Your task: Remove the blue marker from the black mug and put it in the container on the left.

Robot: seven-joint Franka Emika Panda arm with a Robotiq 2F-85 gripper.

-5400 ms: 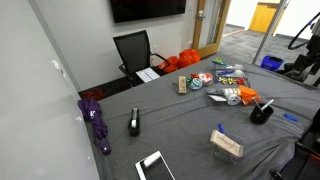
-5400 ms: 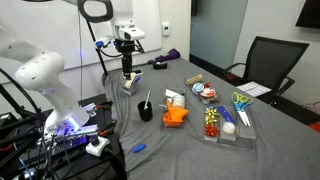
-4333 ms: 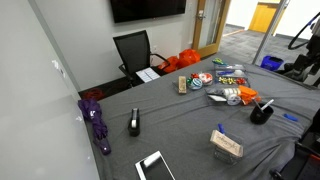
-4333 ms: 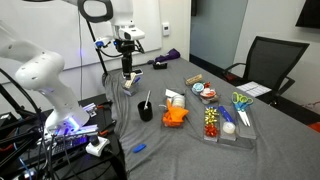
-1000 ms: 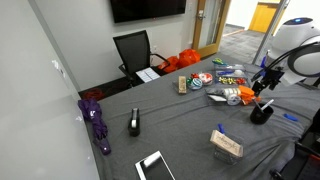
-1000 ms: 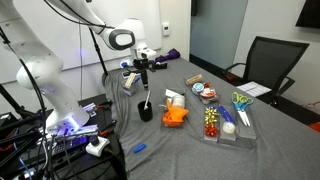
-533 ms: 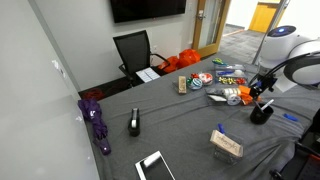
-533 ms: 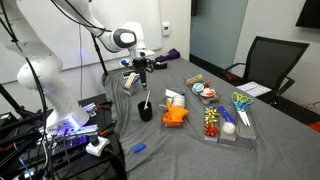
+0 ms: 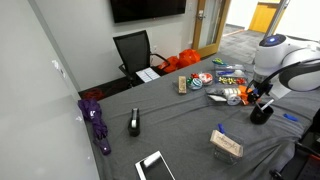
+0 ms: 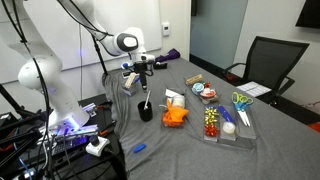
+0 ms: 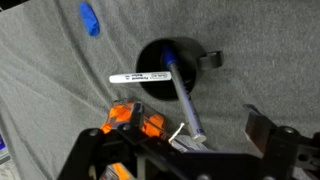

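Note:
The black mug (image 11: 172,62) stands on the grey cloth and shows in both exterior views (image 9: 261,114) (image 10: 146,110). The blue marker (image 11: 184,98) leans out of it, its upper end reaching between my fingers. A white pen (image 11: 138,77) leans out of the mug too. My gripper (image 11: 185,140) is open and hovers above the mug, jaws wide on either side of the marker's end without touching it; it also shows in both exterior views (image 9: 265,98) (image 10: 145,75). The tan container (image 9: 226,143) sits on the table, apart from the mug.
Orange items (image 11: 128,120) lie beside the mug. A small blue object (image 11: 90,18) lies on the cloth and shows in an exterior view (image 10: 139,148). A black stapler-like object (image 9: 134,123), a white tablet (image 9: 155,165) and trays of supplies (image 10: 225,120) are on the table.
The arm has swung in from away and now hangs over the mug. In the last few seconds the gripper has come down and sideways, much closer above the marker. Nothing is held.

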